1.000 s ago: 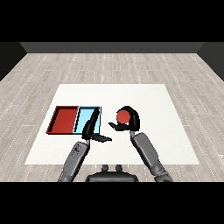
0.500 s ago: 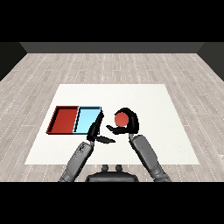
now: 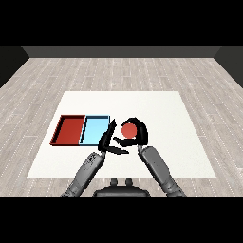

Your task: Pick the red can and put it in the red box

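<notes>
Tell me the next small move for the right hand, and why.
Probably carry the red can left, toward the open left hand, to hand it over. The right hand is curled round the can, which sits right of both trays; the left hand hangs open beside it.

We see the right hand (image 3: 136,135) raised at the end of its grey forearm with fingers and thumb curled round the red can (image 3: 128,129), while the left hand (image 3: 108,141) sits close beside it, fingers straight and thumb spread.
</notes>
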